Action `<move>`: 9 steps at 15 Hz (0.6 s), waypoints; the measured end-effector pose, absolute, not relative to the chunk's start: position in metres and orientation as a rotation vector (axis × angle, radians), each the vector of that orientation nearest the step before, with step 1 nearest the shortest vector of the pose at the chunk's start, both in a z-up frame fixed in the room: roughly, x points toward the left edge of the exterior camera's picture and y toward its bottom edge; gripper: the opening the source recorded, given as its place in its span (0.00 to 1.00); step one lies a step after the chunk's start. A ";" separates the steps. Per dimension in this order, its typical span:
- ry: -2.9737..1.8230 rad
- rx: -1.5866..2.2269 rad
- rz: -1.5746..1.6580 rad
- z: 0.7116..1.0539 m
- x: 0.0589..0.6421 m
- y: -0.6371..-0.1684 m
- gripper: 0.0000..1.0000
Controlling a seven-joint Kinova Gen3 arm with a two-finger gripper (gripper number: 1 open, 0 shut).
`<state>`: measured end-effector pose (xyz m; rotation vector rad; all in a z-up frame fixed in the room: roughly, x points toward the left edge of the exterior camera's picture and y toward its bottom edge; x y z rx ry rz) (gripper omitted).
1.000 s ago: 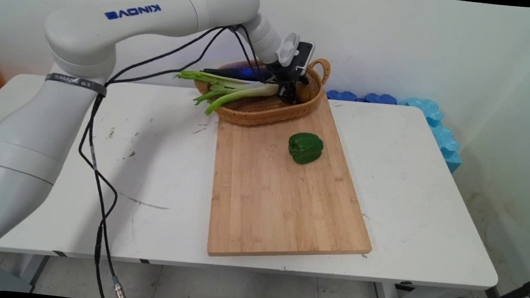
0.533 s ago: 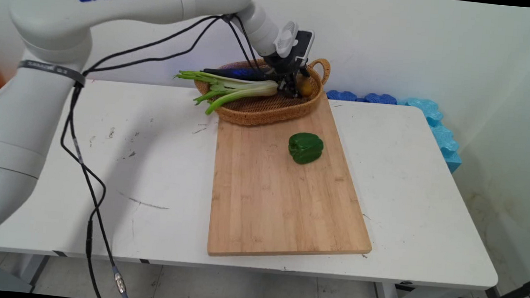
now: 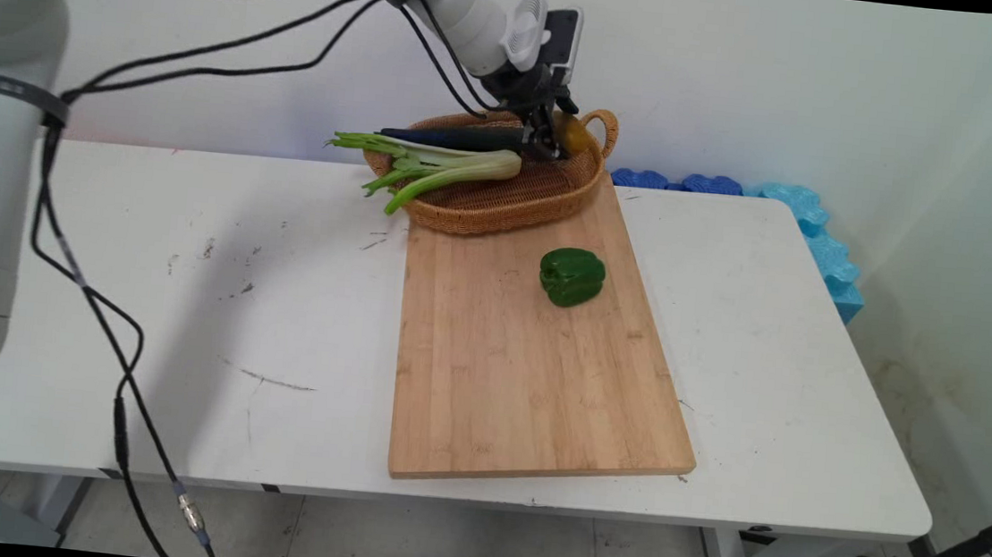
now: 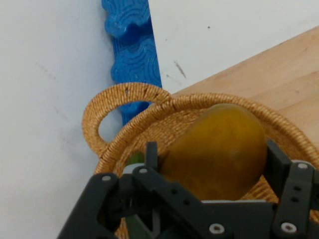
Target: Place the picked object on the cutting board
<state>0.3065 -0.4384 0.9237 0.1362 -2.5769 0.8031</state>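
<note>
Far L of main view, black cables (image 3: 82,287) hang from the arm down past the surface (image 3: 188,305) edge. Next R, a wicker basket (image 3: 475,209) sits at the rear of the surface, its near rim overlapping the far end of a wooden cutting board (image 3: 523,380). In the basket: green onions (image 3: 434,170) w/ leafy tips sticking out over the L rim and white ends pointing R toward the middle, long axis roughly L-R; behind them a dark, long veg (image 3: 454,138), prob. a cucumber, also lying L-R.

Over the basket's R part, gripper (image 3: 552,135) is closed on a yellow-brown mango (image 3: 573,133), lifted clear of the basket floor, near the R handle (image 3: 601,124). Hand view: mango (image 4: 219,149) sits between the two fingers (image 4: 152,152), its long axis running diagonal in that view, narrower end toward the upper R; basket rim (image 4: 149,119) & loop handle below/behind it, blue foam (image 4: 132,55) beyond against the wall.

Further R & nearer, a green bell pepper (image 3: 572,276) rests on the board's far half, apart from the basket. Blue foam pieces (image 3: 814,235) line the wall at the surface's rear R.
</note>
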 end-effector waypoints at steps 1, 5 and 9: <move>-2.568 0.165 0.800 0.929 0.307 -0.430 0.00; -2.531 0.293 0.764 0.948 0.310 -0.390 0.00; -2.505 0.410 0.707 0.955 0.309 -0.353 0.00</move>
